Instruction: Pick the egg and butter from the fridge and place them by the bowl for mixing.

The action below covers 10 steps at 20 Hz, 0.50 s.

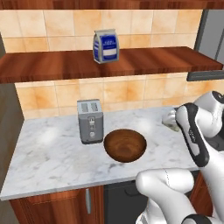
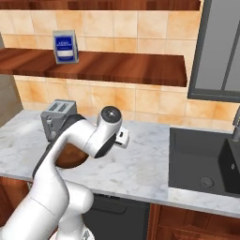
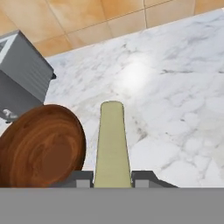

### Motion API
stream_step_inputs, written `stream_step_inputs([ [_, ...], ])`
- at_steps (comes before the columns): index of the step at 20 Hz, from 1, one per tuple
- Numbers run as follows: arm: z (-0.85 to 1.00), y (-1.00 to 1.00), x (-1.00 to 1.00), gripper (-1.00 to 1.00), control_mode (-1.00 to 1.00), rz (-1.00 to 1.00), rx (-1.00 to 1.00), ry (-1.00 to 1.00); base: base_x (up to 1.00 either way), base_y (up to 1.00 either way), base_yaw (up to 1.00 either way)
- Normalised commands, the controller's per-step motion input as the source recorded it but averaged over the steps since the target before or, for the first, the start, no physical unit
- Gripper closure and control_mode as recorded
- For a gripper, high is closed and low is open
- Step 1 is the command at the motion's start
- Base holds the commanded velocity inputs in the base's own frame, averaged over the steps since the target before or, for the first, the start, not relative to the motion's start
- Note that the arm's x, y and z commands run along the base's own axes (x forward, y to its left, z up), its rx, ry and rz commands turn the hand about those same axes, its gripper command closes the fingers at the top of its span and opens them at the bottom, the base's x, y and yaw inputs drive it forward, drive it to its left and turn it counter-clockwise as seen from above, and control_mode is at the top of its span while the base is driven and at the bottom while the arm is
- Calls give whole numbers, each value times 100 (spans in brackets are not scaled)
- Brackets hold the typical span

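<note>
Claw (image 3: 112, 178) pinching pale yellow butter stick (image 3: 112, 144), held over marble counter (image 3: 175, 109) just beside bowl (image 3: 39, 146).

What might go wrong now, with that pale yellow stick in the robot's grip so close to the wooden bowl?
The end effector is shut on the butter, which juts forward over the marble counter.
1. The bowl lies right beside the stick; a sideways drift could knock it or land the butter inside it.
2. Only the butter's near end sits between the fingers, so it might tip or slip on release.
3. The toaster stands just past the bowl, narrowing the free space on that side.
</note>
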Motion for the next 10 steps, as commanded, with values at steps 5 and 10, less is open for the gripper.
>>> stream_step_inputs([
  [5,-47,2,44,100,-100,-1,1,6,0,0,0],
  [10,-33,9,37,100,-100,0,3,9,0,0,0],
])
